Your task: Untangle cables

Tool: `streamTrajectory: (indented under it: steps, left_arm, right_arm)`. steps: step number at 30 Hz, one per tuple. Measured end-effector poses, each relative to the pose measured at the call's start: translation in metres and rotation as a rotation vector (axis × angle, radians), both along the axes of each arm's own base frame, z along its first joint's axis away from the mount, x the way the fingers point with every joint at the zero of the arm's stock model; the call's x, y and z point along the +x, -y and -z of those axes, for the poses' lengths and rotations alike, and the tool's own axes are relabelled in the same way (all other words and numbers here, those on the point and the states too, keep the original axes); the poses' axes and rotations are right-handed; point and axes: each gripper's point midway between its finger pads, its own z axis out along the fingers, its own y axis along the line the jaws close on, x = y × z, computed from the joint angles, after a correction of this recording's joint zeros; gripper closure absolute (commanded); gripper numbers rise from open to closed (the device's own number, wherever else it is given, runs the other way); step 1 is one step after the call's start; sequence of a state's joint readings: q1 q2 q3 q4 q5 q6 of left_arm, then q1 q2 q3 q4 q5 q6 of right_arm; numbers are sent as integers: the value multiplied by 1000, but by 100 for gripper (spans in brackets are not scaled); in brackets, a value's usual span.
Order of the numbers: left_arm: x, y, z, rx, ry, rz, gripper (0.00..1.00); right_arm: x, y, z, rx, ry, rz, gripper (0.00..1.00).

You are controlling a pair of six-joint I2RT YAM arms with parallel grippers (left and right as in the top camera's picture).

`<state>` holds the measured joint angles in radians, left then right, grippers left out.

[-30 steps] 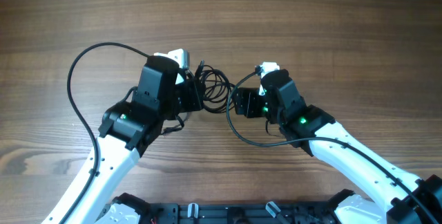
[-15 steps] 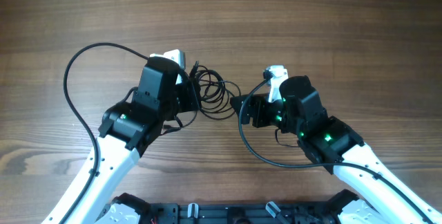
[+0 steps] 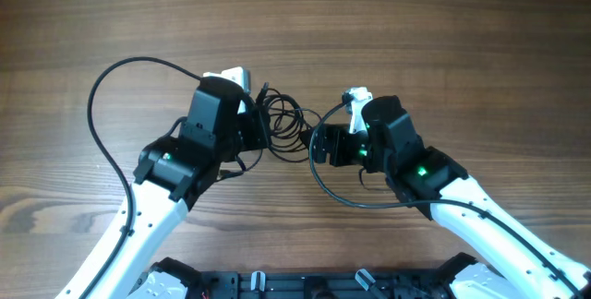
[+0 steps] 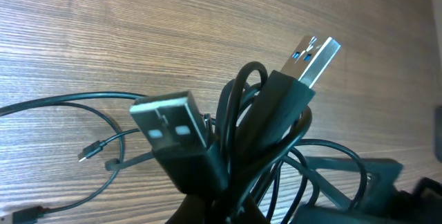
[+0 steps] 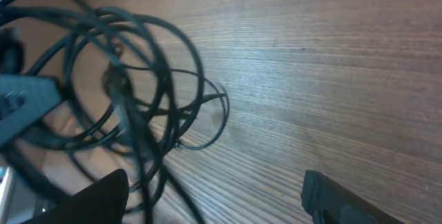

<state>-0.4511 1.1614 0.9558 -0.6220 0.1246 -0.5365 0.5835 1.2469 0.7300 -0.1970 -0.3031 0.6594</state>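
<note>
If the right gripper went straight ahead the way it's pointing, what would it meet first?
Most likely the cables: their loops lie directly ahead of the open right gripper, bunched toward one finger. Depth is unclear, so it may pass partly through a loop.

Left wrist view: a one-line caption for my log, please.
Two USB plugs jut up from tangled black cables over a wooden table.

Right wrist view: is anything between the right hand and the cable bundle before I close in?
Nothing visible blocks it. The right hand is open, with some cable strands between its fingers, and the cable bundle lies just ahead, its loops beside one finger. The left hand grips the bundle's far side.
</note>
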Motion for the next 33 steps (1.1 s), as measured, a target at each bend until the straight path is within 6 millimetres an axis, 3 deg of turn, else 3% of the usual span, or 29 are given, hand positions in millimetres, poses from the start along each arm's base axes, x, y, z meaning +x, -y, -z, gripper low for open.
streamTrajectory:
  steps: [7,12,17,21,28,33]
  left_arm:
    - [-4,7,0,0,0,25,96]
    - [-5,8,0,-2,-2,30,96]
    - [-6,11,1,-4,-5,38,96]
    - [-8,10,-4,-10,7,40,96]
    - [-19,2,-35,-39,98,35,96]
    - [-21,-4,-44,-36,132,22,96]
  right_arm:
    - [7,6,33,-61,-87,68,20]
    - [11,29,51,-146,-136,200,17]
    - [23,52,53,-196,-137,314,17]
    - [32,84,60,-214,-190,444,18]
    - [40,119,64,-222,-231,566,19]
    - [34,135,71,-267,-266,622,19]
